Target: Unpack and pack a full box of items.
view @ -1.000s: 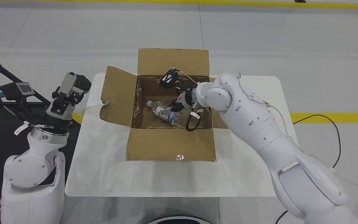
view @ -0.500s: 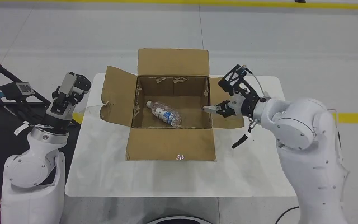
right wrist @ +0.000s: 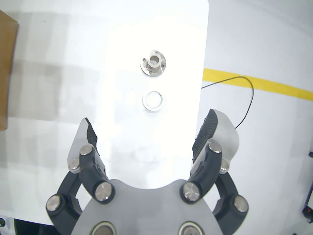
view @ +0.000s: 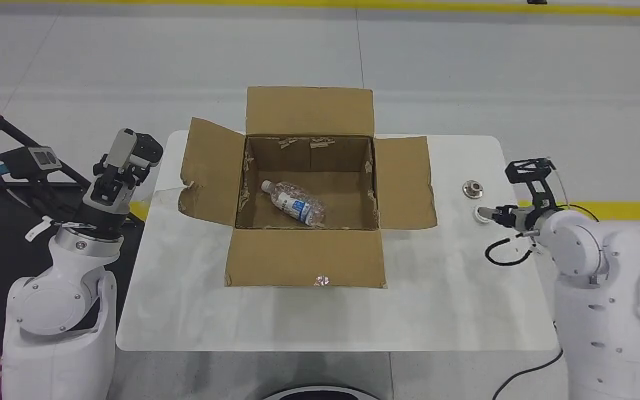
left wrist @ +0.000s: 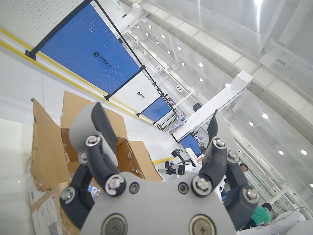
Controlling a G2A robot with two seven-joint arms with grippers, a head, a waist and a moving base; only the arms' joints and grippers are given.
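The bottle [view: 294,203] in the box [view: 305,262], frame centre, is judged light, crushable, slick; best gripped mid-body. Left gripper [left wrist: 156,113] and right gripper [right wrist: 148,117] are seen spread, empty.

Open cardboard box [view: 305,258] holds 1 clear bottle [view: 294,203] lying flat; metal flange [view: 471,188] sits outside.

- The cardboard box [left wrist: 46,147] stood partly hidden behind the left gripper [left wrist: 156,113], its floor in sight from above.
- A box flap [right wrist: 7,74] was cut off by the right wrist view's edge.
- The black cable [right wrist: 252,94] ran out of sight behind the right gripper [right wrist: 149,117].
- From above, the plastic bottle [view: 293,202] showed a label too small to read, and the metal flange [view: 471,188] was too small for detail.
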